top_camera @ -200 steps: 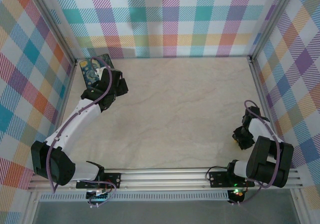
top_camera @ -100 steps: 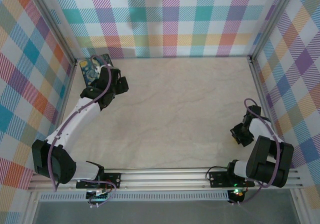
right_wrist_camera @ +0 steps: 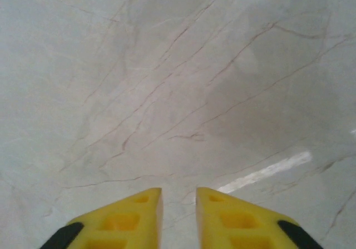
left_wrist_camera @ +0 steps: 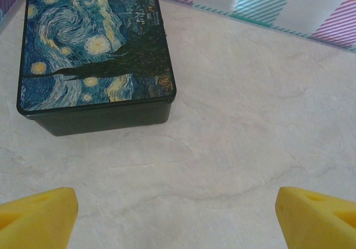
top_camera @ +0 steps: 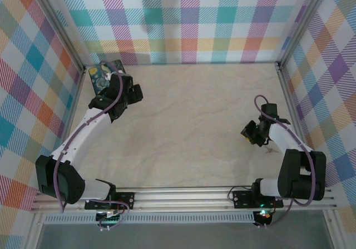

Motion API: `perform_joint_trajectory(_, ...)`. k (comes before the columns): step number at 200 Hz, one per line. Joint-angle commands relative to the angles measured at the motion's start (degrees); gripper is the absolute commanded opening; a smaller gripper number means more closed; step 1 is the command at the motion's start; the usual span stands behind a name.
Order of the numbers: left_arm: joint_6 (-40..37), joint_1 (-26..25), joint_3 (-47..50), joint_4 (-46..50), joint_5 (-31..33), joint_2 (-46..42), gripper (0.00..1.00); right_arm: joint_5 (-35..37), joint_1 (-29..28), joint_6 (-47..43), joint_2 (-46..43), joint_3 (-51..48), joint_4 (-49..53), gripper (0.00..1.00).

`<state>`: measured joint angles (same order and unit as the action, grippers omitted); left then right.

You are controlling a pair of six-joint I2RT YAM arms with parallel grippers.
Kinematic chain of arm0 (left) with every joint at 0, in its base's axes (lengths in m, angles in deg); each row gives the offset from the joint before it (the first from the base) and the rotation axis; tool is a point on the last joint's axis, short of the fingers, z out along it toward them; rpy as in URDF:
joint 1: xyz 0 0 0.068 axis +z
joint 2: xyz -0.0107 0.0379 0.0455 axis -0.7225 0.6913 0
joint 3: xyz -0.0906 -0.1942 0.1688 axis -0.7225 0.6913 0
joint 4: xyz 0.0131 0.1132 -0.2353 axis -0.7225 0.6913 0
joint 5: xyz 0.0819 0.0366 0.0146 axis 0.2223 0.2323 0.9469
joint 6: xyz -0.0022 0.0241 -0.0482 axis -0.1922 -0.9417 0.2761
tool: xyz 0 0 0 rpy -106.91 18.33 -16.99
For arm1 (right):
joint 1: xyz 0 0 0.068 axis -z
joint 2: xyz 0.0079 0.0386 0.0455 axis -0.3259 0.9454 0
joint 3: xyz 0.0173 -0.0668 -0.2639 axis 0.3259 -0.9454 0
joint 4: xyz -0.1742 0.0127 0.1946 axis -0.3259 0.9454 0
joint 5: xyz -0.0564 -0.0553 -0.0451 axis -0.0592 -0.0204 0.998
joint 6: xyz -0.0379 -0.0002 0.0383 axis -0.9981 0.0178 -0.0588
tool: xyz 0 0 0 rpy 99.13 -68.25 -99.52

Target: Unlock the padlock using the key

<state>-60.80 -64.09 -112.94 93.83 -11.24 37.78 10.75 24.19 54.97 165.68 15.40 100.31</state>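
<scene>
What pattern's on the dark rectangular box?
Box: swirly blue-yellow night sky, clearest in the left wrist view.

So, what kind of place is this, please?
Probably a robot test cell, not a home: checked panel walls all around, a marble-look tabletop, and a metal mounting rail at the near edge.

Lab test booth (plaid walls (top_camera: 189, 21), aluminium frame (top_camera: 183, 193), marble-look tabletop (top_camera: 189, 127))

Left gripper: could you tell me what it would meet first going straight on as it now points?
Likely the bare table, just beside the near corner of the night-sky box; depth is unclear, so the left gripper might clip that corner.
</scene>
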Motion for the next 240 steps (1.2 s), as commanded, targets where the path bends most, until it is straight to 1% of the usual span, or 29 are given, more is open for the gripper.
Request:
perform_joint_trajectory(1,1.0,0.5,-0.2,-0.3,-3.0,-1.0,0.91,6.7,0.5,-0.8,0.6,4.2,7.1,0.48)
perform_joint_trajectory(15,1.2,0.5,0.1,0.0,-4.9,-0.8,0.91,8.8,2.8,-1.4,0.9,6.1,10.4,0.58)
perform_joint_trajectory(45,0.9,0.5,-1.6,1.3,-6.7,0.9,0.91,13.6,10.9,-2.1,0.3,6.3,13.9,0.77)
perform_joint_trajectory(56,0.8,0.5,-3.2,2.2,-7.5,1.7,0.91,14.1,14.0,-2.7,-0.4,4.9,13.7,0.79)
perform_joint_trajectory(69,0.8,0.5,-5.2,3.2,-8.2,2.6,0.9,11.6,18.3,-3.9,-0.9,2.4,12.0,0.79)
perform_joint_trajectory(78,0.8,0.5,-6.3,3.8,-8.5,3.2,0.9,9.7,20.9,-4.5,-0.8,0.5,10.5,0.79)
perform_joint_trajectory(88,1.0,0.5,-7.2,4.2,-8.6,3.8,0.9,8.6,22.4,-4.3,-0.5,-0.8,9.1,0.76)
perform_joint_trajectory(101,1.4,0.4,-7.6,4.6,-8.2,4.0,0.9,7.3,22.7,-3.9,0.0,-1.2,7.9,0.75)
perform_joint_trajectory(128,2.0,0.4,-7.5,5.3,-6.5,4.5,0.9,7.9,23.4,-2.6,1.7,-1.6,5.9,0.73)
perform_joint_trajectory(175,4.3,0.4,-8.2,7.5,-5.6,6.4,0.89,2.2,23.8,-3.1,4.6,-3.8,0.4,0.65)
perform_joint_trajectory(191,5.4,0.4,-8.9,8.1,-5.3,7.1,0.89,0.9,23.9,-3.4,5.9,-4.4,-0.8,0.61)
perform_joint_trajectory(218,6.2,0.3,-9.5,8.2,-4.4,7.7,0.89,1.7,23.7,-3.4,6.7,-3.7,-1.1,0.53)
perform_joint_trajectory(240,6.1,0.2,-10.1,8.2,-3.9,8.2,0.89,2.0,23.7,-3.4,7.8,-2.7,-0.9,0.43)
